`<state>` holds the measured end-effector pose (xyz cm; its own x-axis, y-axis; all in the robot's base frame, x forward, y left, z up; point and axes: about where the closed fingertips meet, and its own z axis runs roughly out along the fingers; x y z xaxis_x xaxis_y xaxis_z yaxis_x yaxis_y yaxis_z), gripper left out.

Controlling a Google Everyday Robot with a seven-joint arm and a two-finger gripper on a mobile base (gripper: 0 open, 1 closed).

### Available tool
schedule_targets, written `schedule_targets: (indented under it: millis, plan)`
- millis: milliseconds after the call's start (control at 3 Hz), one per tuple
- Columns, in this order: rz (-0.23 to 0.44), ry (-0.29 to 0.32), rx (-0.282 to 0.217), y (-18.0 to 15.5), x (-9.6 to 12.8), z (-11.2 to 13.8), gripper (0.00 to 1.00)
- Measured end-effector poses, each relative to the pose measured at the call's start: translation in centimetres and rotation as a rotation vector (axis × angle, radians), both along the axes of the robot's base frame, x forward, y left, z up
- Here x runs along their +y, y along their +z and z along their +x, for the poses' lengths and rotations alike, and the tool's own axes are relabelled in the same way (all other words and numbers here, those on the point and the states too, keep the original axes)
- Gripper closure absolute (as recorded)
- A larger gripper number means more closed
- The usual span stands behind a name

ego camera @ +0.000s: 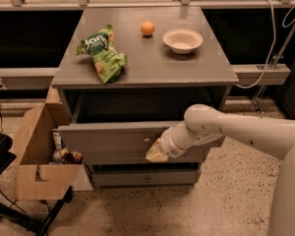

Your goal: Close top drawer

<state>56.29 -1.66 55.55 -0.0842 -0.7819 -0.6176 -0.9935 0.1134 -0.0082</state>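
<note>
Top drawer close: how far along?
Done: approach; the gripper rests against the front of the wide grey wooden top drawer, beside its round metal knob. In hand: the push. Left: most of it; the drawer sticks well out of the grey cabinet.

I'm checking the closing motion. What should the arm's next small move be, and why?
Probably push straight inward: the gripper is at the top drawer front beside its knob, and the drawer juts out from the cabinet.
</note>
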Motion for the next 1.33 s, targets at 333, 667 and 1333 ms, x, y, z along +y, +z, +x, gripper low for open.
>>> schedule_targets:
  millis: [333, 667, 1333]
  plan:
    - [-0.018, -0.014, -0.018, 1.0, -1.1, 1.6, 1.00]
    - [-0.035, -0.031, -0.032, 1.7, -2.1, 2.5, 1.00]
    - [-0.054, -0.052, -0.048, 2.6, -3.2, 3.2, 0.84]
